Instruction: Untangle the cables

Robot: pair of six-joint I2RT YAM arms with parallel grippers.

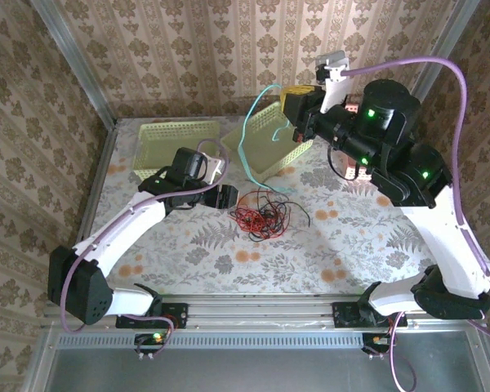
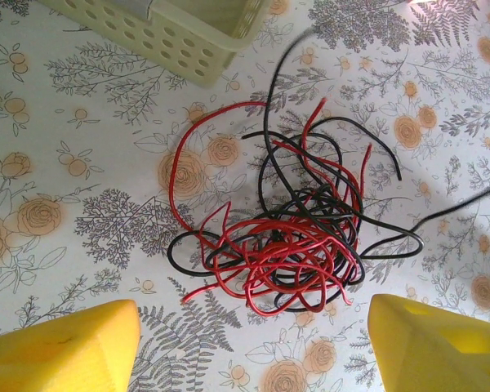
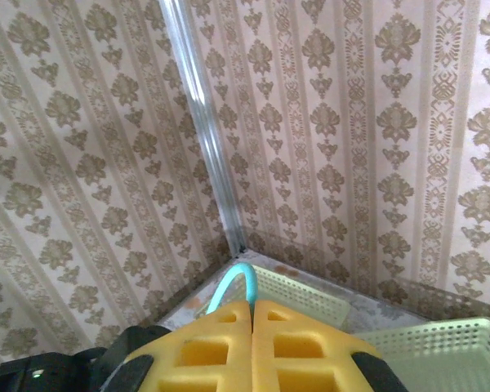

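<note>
Mid-separation: the right gripper (image 3: 251, 309), clamped on a teal cable (image 3: 229, 284), holds it high. The left gripper (image 2: 253, 327) hangs open over the red-and-black tangle (image 2: 294, 253) on the table (image 2: 90, 163); next it should probably pinch one loose strand.

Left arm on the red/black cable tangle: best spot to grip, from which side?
Take the red loop bowing out left of the cables in the left wrist view. It lies alone on the table, clear of the crossings. Come straight down with the open left gripper, fingers straddling the strand; likely the cleanest pick.
</note>
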